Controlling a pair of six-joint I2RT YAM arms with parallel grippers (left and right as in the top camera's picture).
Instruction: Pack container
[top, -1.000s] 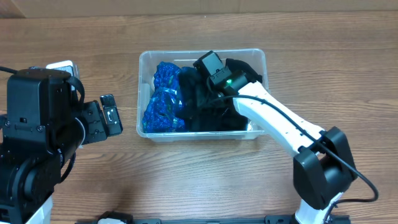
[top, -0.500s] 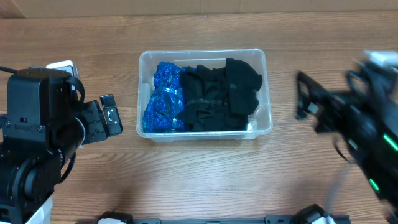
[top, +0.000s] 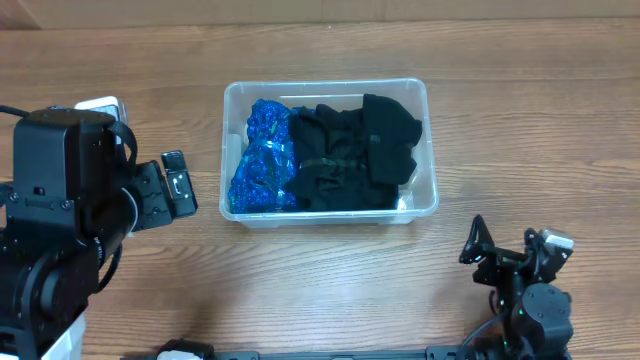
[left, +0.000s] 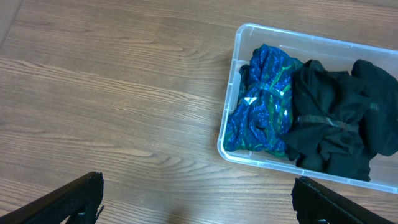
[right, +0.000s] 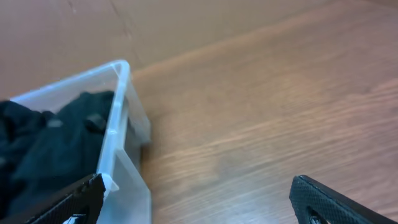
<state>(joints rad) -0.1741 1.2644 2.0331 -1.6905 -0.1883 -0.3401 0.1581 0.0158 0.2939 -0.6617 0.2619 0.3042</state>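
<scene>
The clear container (top: 325, 85) stands mid-table, holding a blue patterned cloth bundle (top: 262, 155) on its left and black cloth (top: 350, 155) on its right. My left gripper (top: 180, 185) hovers left of the container, open and empty. In the left wrist view the container (left: 298, 40) with blue bundle (left: 261, 102) and black cloth (left: 336, 118) lies ahead and right of the open left gripper (left: 196, 211). My right gripper (top: 510, 248) is low at the front right, open and empty. The right wrist view has the container's corner (right: 121, 68) left of the right gripper (right: 199, 208).
A small white object (top: 100, 103) lies behind the left arm at the far left. The left arm's bulky black body (top: 60, 200) fills the left side. Bare wooden table (top: 520, 130) stretches right of the container.
My right arm has pulled out of the container and swung back to the front right. Its gripper opened, and the black cloth stays in the container. The left arm has not moved.
</scene>
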